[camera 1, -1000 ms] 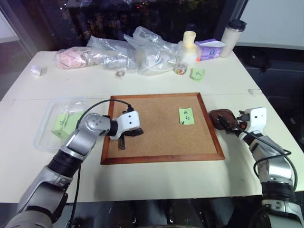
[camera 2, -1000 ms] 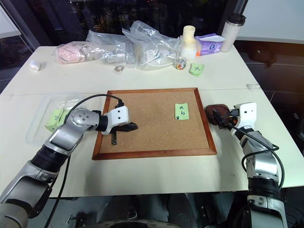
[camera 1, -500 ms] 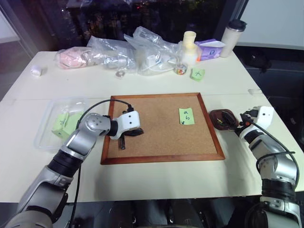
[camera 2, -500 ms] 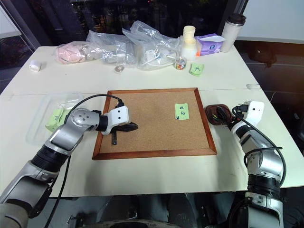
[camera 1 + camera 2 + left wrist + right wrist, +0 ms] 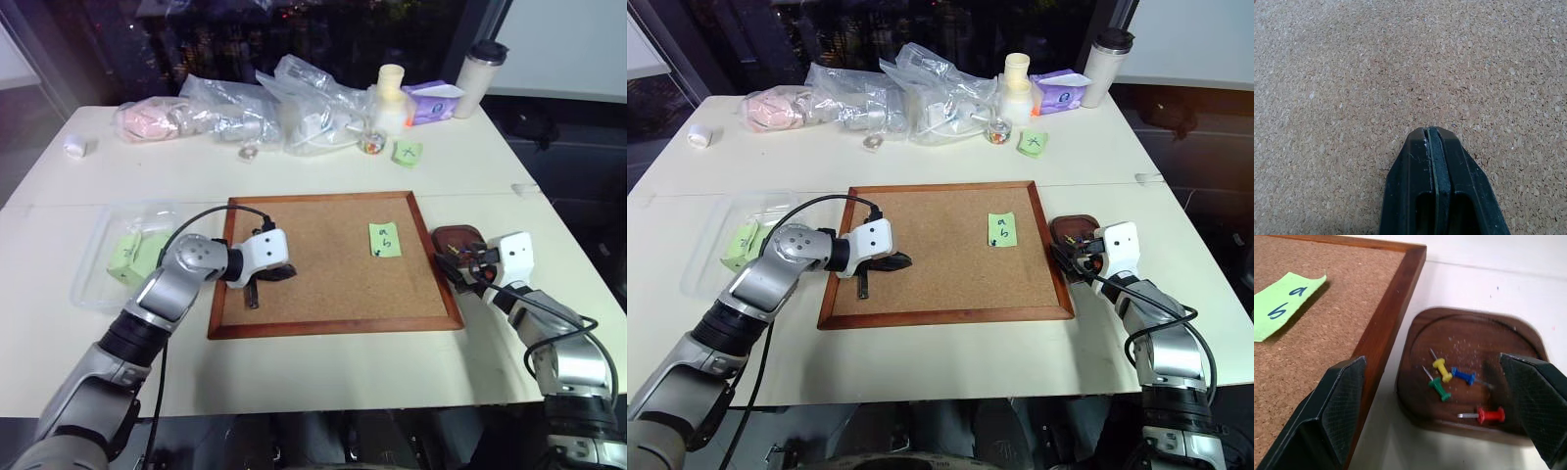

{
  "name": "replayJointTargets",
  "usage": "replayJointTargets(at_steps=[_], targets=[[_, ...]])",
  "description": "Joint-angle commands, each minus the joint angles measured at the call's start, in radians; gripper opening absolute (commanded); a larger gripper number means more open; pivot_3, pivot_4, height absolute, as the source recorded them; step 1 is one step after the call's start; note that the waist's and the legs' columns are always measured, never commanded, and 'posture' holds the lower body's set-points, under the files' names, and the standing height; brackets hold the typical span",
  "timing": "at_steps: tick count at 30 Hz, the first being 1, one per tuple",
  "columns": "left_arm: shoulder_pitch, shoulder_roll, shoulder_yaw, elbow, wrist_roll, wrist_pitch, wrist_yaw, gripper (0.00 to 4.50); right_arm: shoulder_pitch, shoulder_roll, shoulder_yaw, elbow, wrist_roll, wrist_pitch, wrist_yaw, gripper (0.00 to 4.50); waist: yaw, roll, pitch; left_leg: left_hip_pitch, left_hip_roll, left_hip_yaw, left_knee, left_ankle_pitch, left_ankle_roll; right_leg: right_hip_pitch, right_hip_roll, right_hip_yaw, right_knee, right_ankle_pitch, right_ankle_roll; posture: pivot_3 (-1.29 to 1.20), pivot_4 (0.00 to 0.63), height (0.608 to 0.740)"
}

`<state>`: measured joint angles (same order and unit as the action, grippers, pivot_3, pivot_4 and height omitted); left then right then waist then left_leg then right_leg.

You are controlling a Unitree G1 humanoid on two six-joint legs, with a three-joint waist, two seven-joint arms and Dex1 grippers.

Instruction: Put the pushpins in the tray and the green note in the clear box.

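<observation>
Pinned flat on the corkboard [image 5: 333,201], the green note [image 5: 385,240] marked "a b" lies near the board's right edge, with a small dark dot at its near-left corner. The brown tray [image 5: 458,235] sits just right of the board and holds several pushpins: yellow [image 5: 1441,368], green [image 5: 1439,387], blue [image 5: 1464,376] and red [image 5: 1489,415]. My right gripper [image 5: 453,266] hangs open at the tray's near side, nothing between its fingers [image 5: 1337,406]. My left gripper [image 5: 281,274] rests shut and empty over the board's left part. The clear box [image 5: 98,279] lies left of the board with pale green notes inside.
Along the table's far side lie clear plastic bags [image 5: 294,103], a small glass jar [image 5: 371,144], a green note marked "x" [image 5: 408,151], a white bottle [image 5: 390,93], a purple pack [image 5: 434,101] and a tumbler [image 5: 480,76]. The table edge runs close by on the right.
My right gripper swung out to the right of the tray, then came back left and nearer, beside the board's right edge. The left arm stayed still.
</observation>
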<state>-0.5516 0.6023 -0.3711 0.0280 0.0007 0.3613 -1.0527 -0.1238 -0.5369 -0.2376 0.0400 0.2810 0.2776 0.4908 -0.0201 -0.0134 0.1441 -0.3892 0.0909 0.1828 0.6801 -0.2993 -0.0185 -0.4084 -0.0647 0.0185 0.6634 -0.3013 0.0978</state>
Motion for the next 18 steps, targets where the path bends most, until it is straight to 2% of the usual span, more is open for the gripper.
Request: replayJointTargets(at_steps=[1, 5, 10, 14, 18], targets=[[0.049, 0.012, -0.049, 0.034, 0.039, 0.036, -0.013, 0.00, -0.002, -0.011, -0.009, -0.072, -0.003, -0.039, 0.011, 4.45, 0.000, 0.000, 0.000, 0.000, 0.000, 0.000, 0.000, 0.000, 0.000, 0.000, 0.000, 0.000, 0.000, 0.000, 0.000, 0.00, 0.150, 0.734], [0.049, 0.013, -0.050, 0.034, 0.039, 0.034, -0.012, 0.00, -0.012, 0.005, -0.016, -0.125, 0.032, -0.014, 0.018, 4.45, 0.000, 0.000, 0.000, 0.000, 0.000, 0.000, 0.000, 0.000, 0.000, 0.000, 0.000, 0.000, 0.000, 0.000, 0.000, 0.00, 0.150, 0.734], [0.051, 0.012, -0.050, 0.034, 0.039, 0.032, -0.010, 0.00, -0.012, 0.027, 0.003, -0.261, 0.169, 0.120, 0.066, 4.45, 0.001, 0.000, 0.000, 0.000, 0.000, 0.000, 0.000, 0.000, 0.000, 0.000, 0.000, 0.000, 0.000, 0.000, 0.000, 0.00, 0.150, 0.734], [0.048, 0.010, -0.052, 0.038, 0.041, 0.030, -0.011, 0.00, -0.014, -0.015, 0.130, -0.334, 0.110, 0.168, 0.114, 4.45, 0.000, 0.000, 0.000, 0.000, 0.000, 0.000, 0.000, 0.000, 0.001, 0.000, 0.000, 0.000, 0.000, 0.000, 0.000, 0.00, 0.150, 0.734], [0.044, 0.010, -0.054, 0.044, 0.043, 0.027, -0.014, 0.00, -0.055, -0.002, 0.205, -0.325, 0.082, 0.168, 0.127, 4.45, 0.001, 0.000, 0.000, 0.000, 0.000, 0.000, 0.000, -0.002, 0.003, 0.000, 0.000, 0.000, 0.000, 0.000, -0.001, 0.00, 0.150, 0.734]])
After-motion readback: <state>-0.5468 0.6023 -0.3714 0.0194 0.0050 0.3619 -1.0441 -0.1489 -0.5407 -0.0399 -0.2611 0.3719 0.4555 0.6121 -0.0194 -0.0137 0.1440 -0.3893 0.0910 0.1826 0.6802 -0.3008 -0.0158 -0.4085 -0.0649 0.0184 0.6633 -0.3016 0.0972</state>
